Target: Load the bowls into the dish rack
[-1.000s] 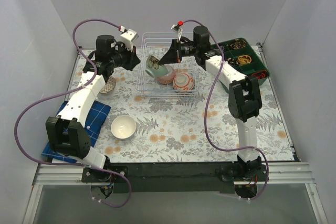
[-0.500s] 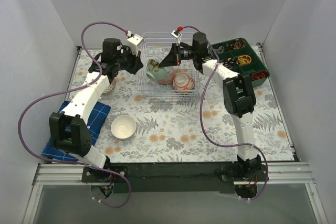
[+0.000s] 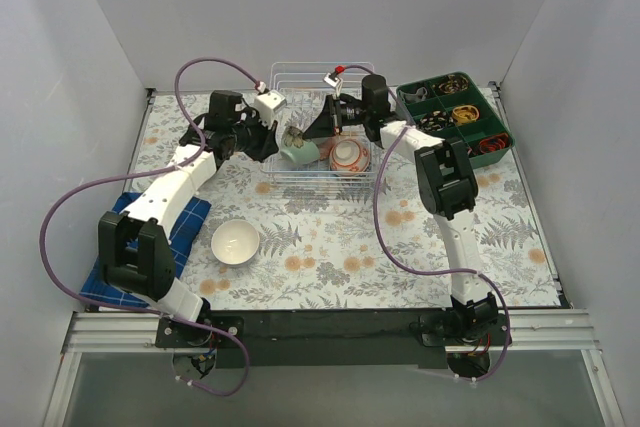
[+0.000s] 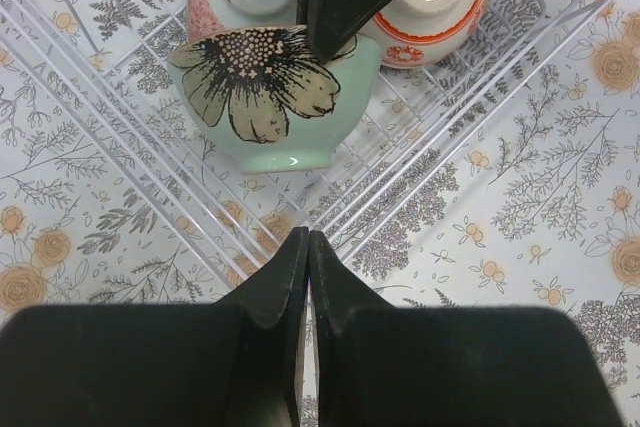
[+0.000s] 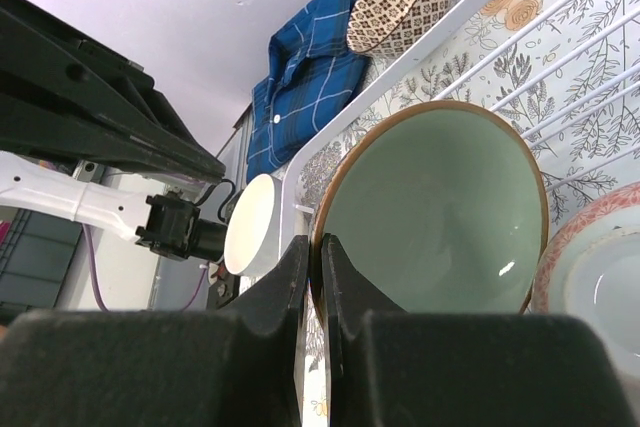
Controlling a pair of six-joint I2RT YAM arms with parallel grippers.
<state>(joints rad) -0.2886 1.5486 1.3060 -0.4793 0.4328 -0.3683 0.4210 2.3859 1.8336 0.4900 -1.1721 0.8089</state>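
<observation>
Rack [image 3: 296,75] at back middle of counter [image 3: 400,247], three bowls [image 3: 349,155] in it. Tray [image 3: 450,77] right of rack. Cloth [image 3: 185,222] at my near left; lone bowl [image 3: 236,242] just right of it.

We see bright, even, diffuse light from overhead; shadows on the bench [image 3: 330,247] are soft and faint. A small glint sits on the glaze of the mint green bowl [image 5: 440,207]. In the wrist views the left claw [image 4: 307,239] and right claw [image 5: 315,244] loom dark and slightly blurred.
</observation>
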